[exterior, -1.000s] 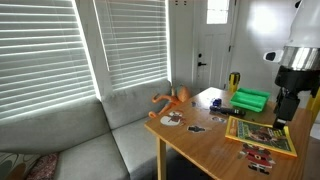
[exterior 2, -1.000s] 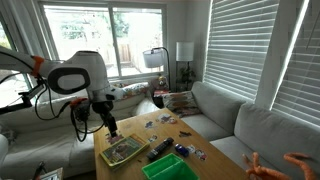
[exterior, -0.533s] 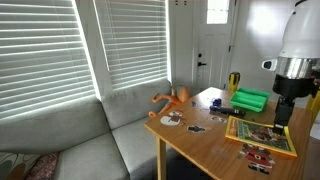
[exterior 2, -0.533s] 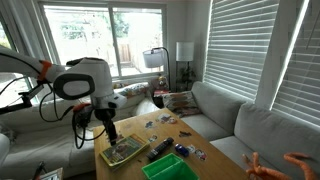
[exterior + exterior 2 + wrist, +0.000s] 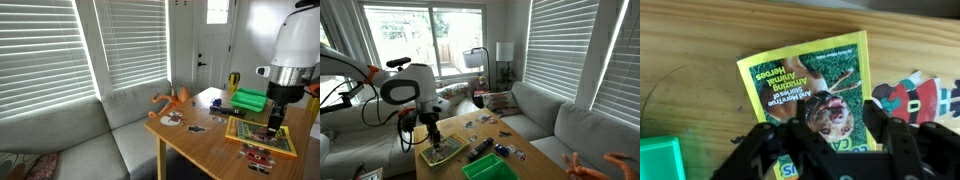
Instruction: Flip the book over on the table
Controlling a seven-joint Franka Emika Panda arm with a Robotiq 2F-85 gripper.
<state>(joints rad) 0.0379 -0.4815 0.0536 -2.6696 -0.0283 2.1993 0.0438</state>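
Gripper (image 5: 825, 135) partly open and closing, empty, directly over the book (image 5: 785, 80) lying yellow cover up on the table (image 5: 690, 35).

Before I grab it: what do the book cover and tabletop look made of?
The book: printed paper or thin card, probably glossy, going by its photo cover; it lies thin and flat. The table: light brown wood or veneer, with visible grain lines and a smooth finish.

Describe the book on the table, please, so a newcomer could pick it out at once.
On the wooden table beside the grey sofa, look under the robot's claw. The book lies flat there: large, thin, yellow-bordered with dark green pictures, unlike the ridged bright green box and small scattered cards.
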